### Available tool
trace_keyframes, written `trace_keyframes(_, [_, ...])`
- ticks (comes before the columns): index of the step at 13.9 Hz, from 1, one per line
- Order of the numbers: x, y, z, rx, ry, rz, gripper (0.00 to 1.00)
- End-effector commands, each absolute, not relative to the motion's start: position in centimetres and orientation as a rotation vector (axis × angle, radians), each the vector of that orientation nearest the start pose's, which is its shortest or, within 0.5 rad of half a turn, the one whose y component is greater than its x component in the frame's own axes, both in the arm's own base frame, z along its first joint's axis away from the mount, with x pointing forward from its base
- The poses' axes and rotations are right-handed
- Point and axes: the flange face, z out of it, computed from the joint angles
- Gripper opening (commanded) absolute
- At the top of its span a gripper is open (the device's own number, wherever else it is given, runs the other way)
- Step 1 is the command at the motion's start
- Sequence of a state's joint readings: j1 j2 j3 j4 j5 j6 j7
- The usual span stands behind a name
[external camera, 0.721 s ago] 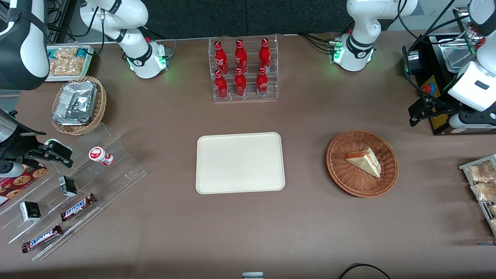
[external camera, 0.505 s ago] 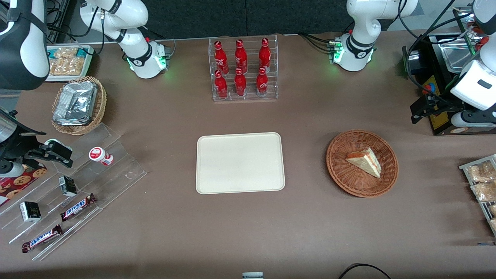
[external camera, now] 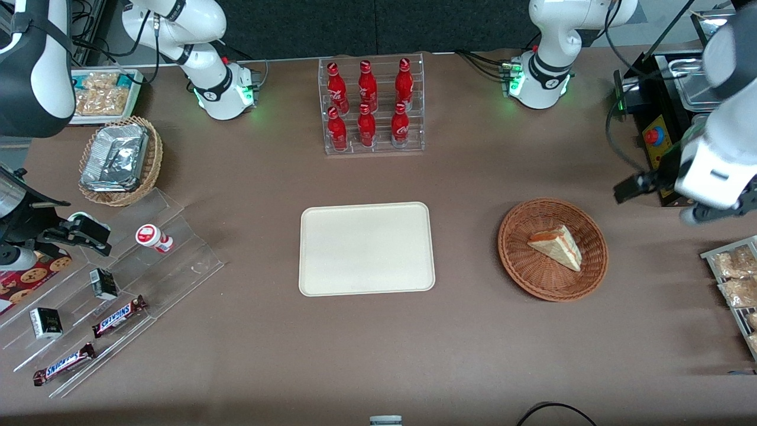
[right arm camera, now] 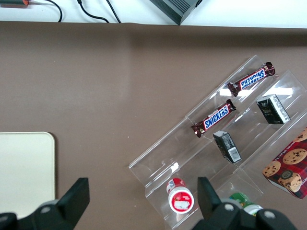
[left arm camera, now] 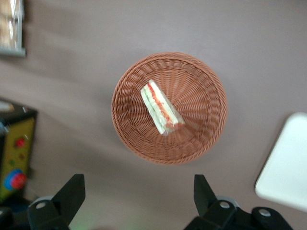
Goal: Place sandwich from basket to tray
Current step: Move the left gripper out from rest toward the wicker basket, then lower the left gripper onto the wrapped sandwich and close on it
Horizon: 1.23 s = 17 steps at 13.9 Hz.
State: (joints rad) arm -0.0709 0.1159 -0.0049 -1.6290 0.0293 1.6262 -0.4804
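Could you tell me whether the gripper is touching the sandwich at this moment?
Apart. The left wrist view shows the gripper open above bare table, clear of the sandwich lying in the basket.

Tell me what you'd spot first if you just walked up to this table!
Probably the six red bottles in a clear rack, farther from the front camera than the cream tray. Next, the sandwich lying in the round brown basket beside the tray. The claw hangs open above the table near the basket, touching nothing.
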Motion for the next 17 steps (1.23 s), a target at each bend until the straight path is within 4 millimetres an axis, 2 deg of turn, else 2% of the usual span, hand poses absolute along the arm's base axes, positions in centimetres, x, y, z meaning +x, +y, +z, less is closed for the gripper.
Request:
trace_keyframes(1, [60.3,-3.7,48.3,-2.901,-0.979,0.187,1.0])
trace_keyframes(2, [60.5,-3.8,46.1,-2.862,-1.077,0.175,1.0])
trace_keyframes(4, [60.2,-3.8,41.5,-2.841,-1.166,0.135,1.0])
trace_keyframes(6, [59.0,-3.8,36.6,-2.813,-1.276,0.073,1.0])
trace_keyframes(8, [57.8,-3.8,32.5,-2.779,-1.391,0.027,1.0])
trace_keyframes(11, [56.9,-3.7,28.2,-2.713,-1.476,0.072,1.0])
trace_keyframes(14, [55.4,-3.6,25.3,-2.711,-1.49,0.068,1.0])
trace_keyframes(17, [55.1,-3.6,22.8,-2.708,-1.506,0.07,1.0])
